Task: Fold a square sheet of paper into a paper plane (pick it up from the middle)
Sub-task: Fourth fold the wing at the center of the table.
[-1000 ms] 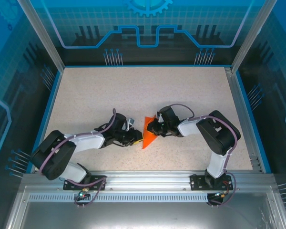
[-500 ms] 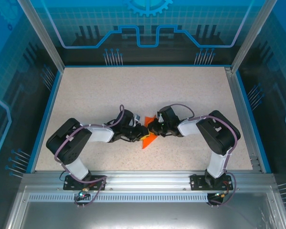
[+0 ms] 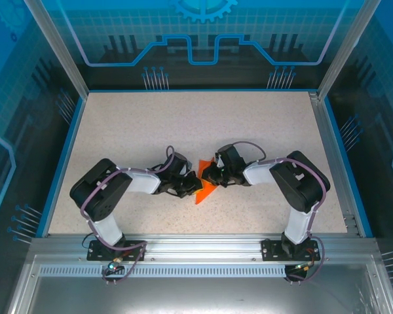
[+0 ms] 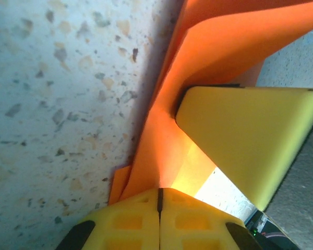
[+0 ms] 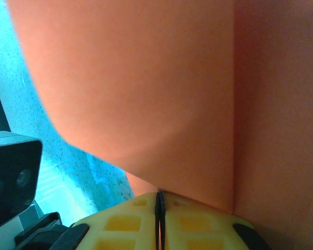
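Reaching in from nine o'clock, the left gripper (image 3: 191, 185) was pinched together on the folded orange paper (image 3: 205, 191) near the middle of the bench (image 3: 262, 124). From three o'clock, the right gripper (image 3: 208, 175) was clamped on the same paper, nearer twelve o'clock.

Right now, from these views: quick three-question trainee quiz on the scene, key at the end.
1. The left tool and right tool meet at the orange paper. Which is shut on it? A left only, B right only, C both.
2. True or false: the paper lies flat and unfolded.
3. Fill in: both tools' fingers are ___ in colour.
Key: 1 C; 2 false; 3 yellow.
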Motion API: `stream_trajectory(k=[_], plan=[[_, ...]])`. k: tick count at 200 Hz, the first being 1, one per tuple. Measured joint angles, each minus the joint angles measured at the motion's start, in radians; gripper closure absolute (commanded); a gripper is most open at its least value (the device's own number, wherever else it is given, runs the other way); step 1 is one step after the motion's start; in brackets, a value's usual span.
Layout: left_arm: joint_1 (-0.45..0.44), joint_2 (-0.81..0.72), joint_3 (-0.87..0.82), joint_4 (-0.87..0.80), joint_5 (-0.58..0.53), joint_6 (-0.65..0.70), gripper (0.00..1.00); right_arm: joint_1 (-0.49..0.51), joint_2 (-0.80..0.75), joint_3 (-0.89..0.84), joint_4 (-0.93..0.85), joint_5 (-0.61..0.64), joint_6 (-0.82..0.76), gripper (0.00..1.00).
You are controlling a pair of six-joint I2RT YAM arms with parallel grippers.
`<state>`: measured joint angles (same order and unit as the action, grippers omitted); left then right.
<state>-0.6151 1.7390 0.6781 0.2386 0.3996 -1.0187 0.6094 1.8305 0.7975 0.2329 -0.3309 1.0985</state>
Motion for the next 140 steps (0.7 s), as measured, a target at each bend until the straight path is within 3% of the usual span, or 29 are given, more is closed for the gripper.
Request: stream_trajectory(k=[66,140], plan=[[-0.016,-0.012,0.014,-0.042,-0.042,0.052,0.97,-0.022,-0.053,0.091,-0.256,-0.01,-0.18,0.93],[-0.018,-0.006,0.035,-0.079,-0.044,0.079,0.97,-0.014,-0.032,0.119,-0.266,-0.051,-0.236,0.99]])
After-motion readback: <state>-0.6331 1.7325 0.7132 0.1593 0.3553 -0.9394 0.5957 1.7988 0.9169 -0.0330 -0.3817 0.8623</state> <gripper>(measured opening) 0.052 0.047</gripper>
